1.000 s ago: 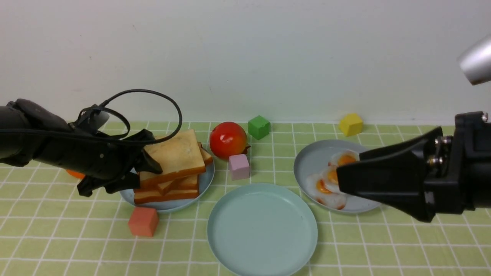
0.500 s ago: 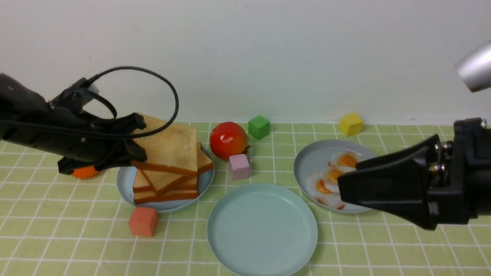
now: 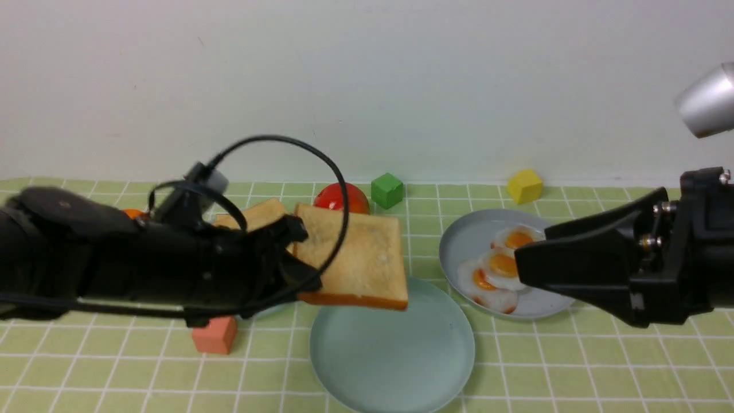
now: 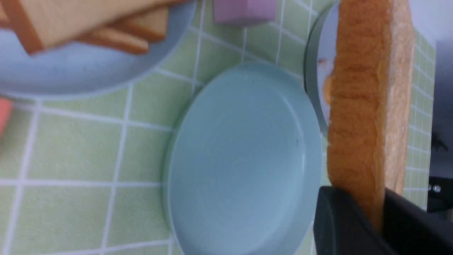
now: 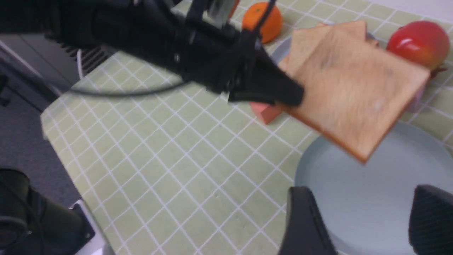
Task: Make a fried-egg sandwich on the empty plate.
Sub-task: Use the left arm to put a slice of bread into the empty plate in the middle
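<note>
My left gripper [image 3: 304, 258] is shut on one edge of a tan toast slice [image 3: 355, 261] with a brown crust. It holds the slice in the air over the back left rim of the empty mint plate [image 3: 395, 350]. The left wrist view shows that toast slice [image 4: 357, 106] edge-on between the two fingers, with the empty plate [image 4: 240, 159] beyond. Several fried eggs [image 3: 499, 267] lie on a grey-blue plate [image 3: 476, 235] at the right. My right gripper [image 3: 530, 252] hovers at them, open and holding nothing. The right wrist view shows its fingers [image 5: 300, 212] wide apart.
More toast slices [image 4: 88, 21] remain on the light blue plate [image 4: 70, 71] behind my left arm. A tomato [image 3: 338, 198], green cube [image 3: 387, 190], yellow cube [image 3: 524, 186], salmon cube [image 3: 214, 335], pink cube [image 4: 244, 10] and an orange [image 5: 263, 21] stand around the plates.
My left gripper closed on the top toast slice, lifted it off the stack and carried it right to above the mint plate. The right gripper barely shifted.
</note>
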Robot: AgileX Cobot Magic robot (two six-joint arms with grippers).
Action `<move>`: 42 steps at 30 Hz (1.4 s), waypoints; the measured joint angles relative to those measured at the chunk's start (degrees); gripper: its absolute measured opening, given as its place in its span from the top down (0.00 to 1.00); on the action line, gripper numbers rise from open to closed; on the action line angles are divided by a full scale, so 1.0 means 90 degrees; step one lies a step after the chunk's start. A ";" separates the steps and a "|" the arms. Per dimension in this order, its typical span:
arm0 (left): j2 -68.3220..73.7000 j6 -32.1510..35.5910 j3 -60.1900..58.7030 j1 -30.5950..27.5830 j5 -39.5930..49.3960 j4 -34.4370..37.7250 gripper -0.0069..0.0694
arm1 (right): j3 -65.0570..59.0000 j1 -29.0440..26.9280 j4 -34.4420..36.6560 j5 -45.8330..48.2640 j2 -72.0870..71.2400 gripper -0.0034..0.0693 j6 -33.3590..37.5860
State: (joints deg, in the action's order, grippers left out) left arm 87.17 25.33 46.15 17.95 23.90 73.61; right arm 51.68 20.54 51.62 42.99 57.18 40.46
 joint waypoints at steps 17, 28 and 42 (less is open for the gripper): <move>0.1814 0.1804 -0.0123 0.0490 0.0063 0.2381 0.79 | 0.0000 0.0000 -0.0043 -0.0173 0.0000 0.39 0.0000; 0.1865 0.2063 -0.0123 0.0490 0.0174 0.2362 0.64 | 0.0000 0.0000 0.0095 -0.0187 0.0000 0.39 0.0000; 0.1406 0.1971 -0.0116 0.0490 0.0459 0.1493 0.13 | 0.0000 0.0000 0.0506 -0.0856 0.0005 0.39 0.0325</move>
State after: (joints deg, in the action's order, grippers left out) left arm 99.82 43.07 45.10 22.36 28.02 87.04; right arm 51.68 20.54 56.18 35.29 57.23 43.38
